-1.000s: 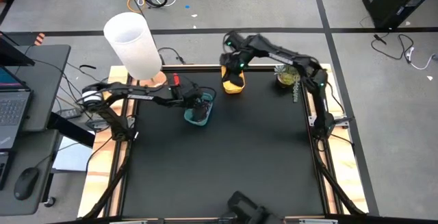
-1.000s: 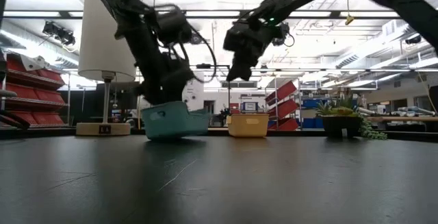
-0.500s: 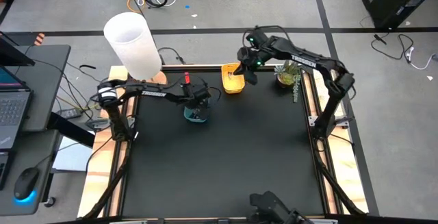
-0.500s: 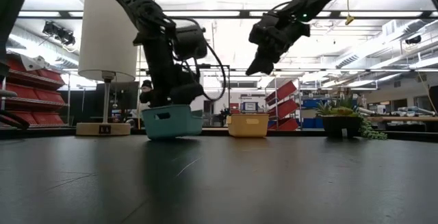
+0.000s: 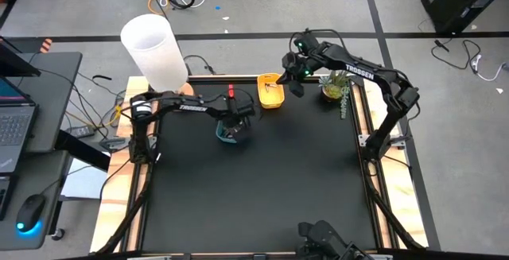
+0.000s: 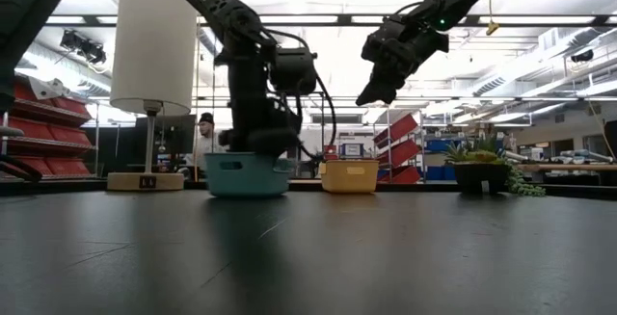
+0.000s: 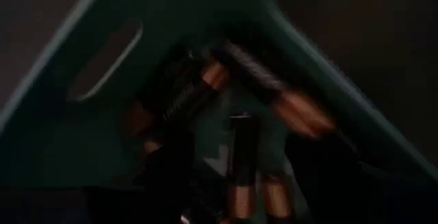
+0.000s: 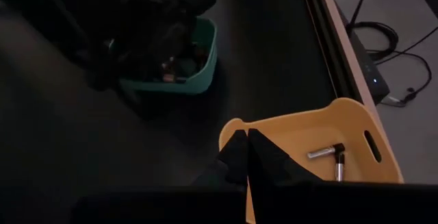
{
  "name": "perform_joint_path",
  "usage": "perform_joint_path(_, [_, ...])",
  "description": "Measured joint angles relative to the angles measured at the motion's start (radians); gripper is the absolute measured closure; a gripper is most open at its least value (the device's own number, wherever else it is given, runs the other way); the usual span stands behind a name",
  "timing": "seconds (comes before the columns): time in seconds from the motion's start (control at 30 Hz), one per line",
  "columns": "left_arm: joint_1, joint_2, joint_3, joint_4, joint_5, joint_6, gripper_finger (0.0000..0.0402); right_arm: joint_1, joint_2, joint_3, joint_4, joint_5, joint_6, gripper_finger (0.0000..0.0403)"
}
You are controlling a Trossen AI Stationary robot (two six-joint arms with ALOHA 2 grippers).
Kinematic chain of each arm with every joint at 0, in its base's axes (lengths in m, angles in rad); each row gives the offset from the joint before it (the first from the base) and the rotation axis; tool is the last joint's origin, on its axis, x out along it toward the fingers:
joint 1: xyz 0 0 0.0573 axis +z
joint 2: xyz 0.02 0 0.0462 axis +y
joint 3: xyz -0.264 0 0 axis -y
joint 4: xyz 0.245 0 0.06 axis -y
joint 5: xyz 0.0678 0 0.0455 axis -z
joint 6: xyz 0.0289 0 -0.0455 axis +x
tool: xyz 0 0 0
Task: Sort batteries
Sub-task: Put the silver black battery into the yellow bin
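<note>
Inside the teal bin [image 5: 231, 133]: batteries [image 7: 226, 101], heaped; left gripper [image 5: 236, 123] among them, fingers' state we cannot tell. Yellow bin [image 8: 321, 152]: two whitish cells [image 8: 327, 153]. Right gripper [image 8: 246, 157] above, fingers together, empty. We judge cells rigid, slick; grasp mid-barrel.

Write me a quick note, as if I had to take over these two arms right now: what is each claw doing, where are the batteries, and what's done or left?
Left gripper: down inside the teal plastic bin, over the black copper-ended batteries lying in it; whether it grips one cannot be seen.
Right gripper: fingers shut and holding nothing visible, raised in the air beside the yellow plastic bin.
Done: two small silvery batteries lie in the yellow bin.
Left: several black cells remain in the teal bin; any others that belong in the yellow bin need picking out. None shows loose on the black table.
</note>
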Motion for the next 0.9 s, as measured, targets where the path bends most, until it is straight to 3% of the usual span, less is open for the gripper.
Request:
perform_joint_path(0.17, [-0.025,0.005,0.037,-0.025,0.005,0.068,0.0167,0.0,0.0,0.0,-0.001,0.0,0.001,0.0403])
perform_joint_path(0.47, [-0.038,-0.015,0.157,-0.169,-0.05,0.045,0.0198,0.0,0.0,0.0,-0.001,0.0,0.003,0.0403])
perform_joint_path(0.6, [-0.036,-0.015,0.148,-0.241,-0.08,-0.06,0.0198,-0.001,0.001,0.0,-0.002,0.001,0.003,0.0403])
perform_joint_path(0.9, [-0.035,-0.015,0.075,-0.178,-0.107,-0.151,0.0198,-0.001,0.001,0.0,0.031,0.001,0.002,0.0403])
